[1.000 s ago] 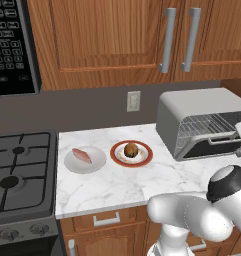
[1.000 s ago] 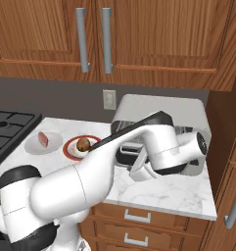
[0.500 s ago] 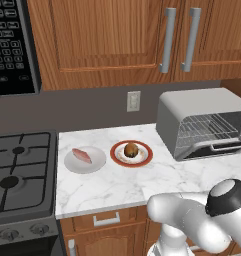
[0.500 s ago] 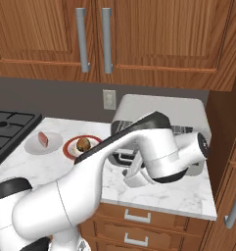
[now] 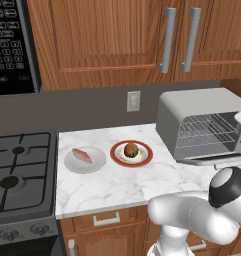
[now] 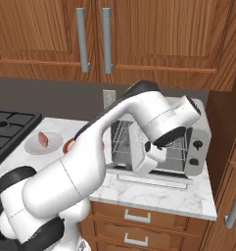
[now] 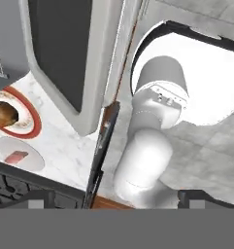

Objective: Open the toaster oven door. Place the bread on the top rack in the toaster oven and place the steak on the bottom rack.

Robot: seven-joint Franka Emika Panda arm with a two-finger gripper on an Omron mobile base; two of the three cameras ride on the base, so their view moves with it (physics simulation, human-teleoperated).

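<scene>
The light grey toaster oven [image 5: 199, 107] stands at the counter's right end. Its door [image 5: 219, 160] is dropped most of the way down, not yet level, and its dark glass [image 7: 60, 53] shows close up in the hand view. Inside are the top rack [image 5: 207, 123] and the bottom rack [image 5: 208, 138], both bare. The bread [image 5: 131, 149] sits on a red-rimmed plate [image 5: 146, 155]. The steak [image 5: 82, 155] lies on a white plate [image 5: 72, 164] left of it. My gripper [image 7: 121, 199] hangs open over the door's outer edge, holding nothing. My hand [image 6: 148, 159] is in front of the oven mouth.
A gas stove [image 5: 17, 175] borders the counter on the left, with a black microwave [image 5: 12, 45] above it. Wooden cabinets with bar handles [image 5: 167, 40] hang overhead. A wall outlet [image 5: 133, 101] sits behind the plates. My own white arm [image 6: 90, 162] crosses the counter front.
The oven door has swung from half open to most of the way down. My arm has lifted and the hand has come away from the door's handle.
</scene>
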